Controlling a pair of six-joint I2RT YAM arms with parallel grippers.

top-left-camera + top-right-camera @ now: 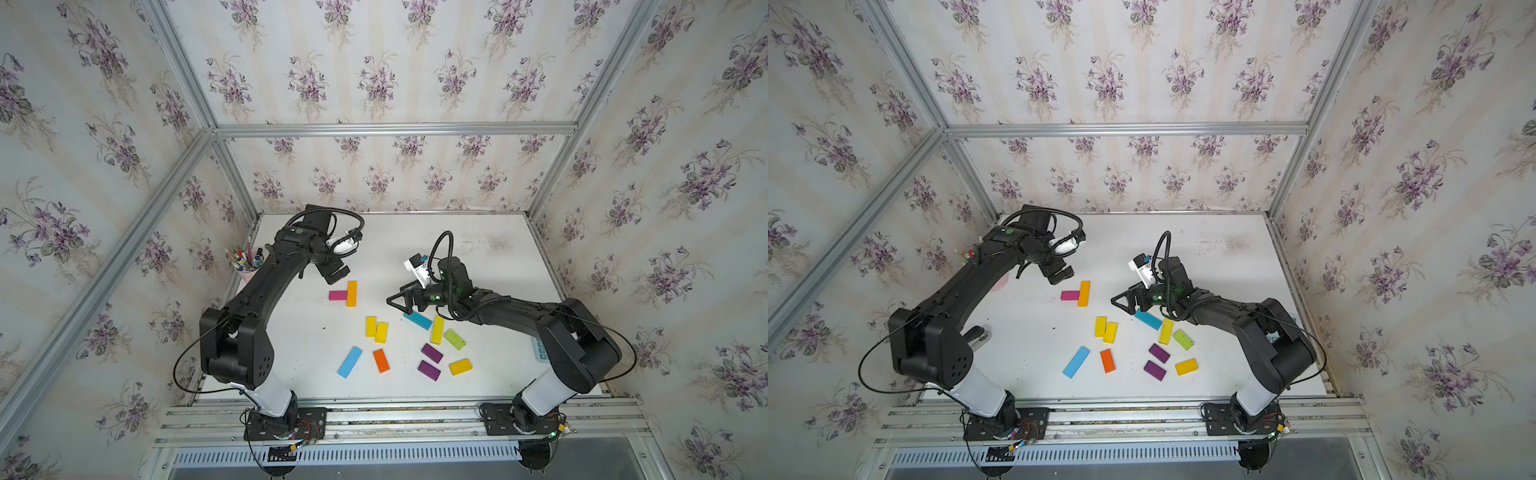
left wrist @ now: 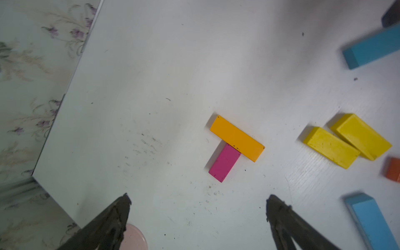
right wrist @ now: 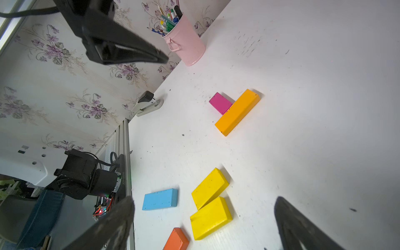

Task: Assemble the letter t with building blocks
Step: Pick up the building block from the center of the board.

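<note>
A long orange block lies on the white table, and a short pink block butts against the middle of its left side; the left wrist view shows both, orange block and pink block. My left gripper hangs open just behind them, empty. My right gripper is open and empty to their right. Nearer the front lie loose building blocks: two yellow, teal, long yellow, lime, two purple, orange and light blue.
A pink cup of pens stands at the table's left edge, with a white stapler nearer the front along that edge. A teal keypad lies half hidden under the right arm. Papered walls close in three sides.
</note>
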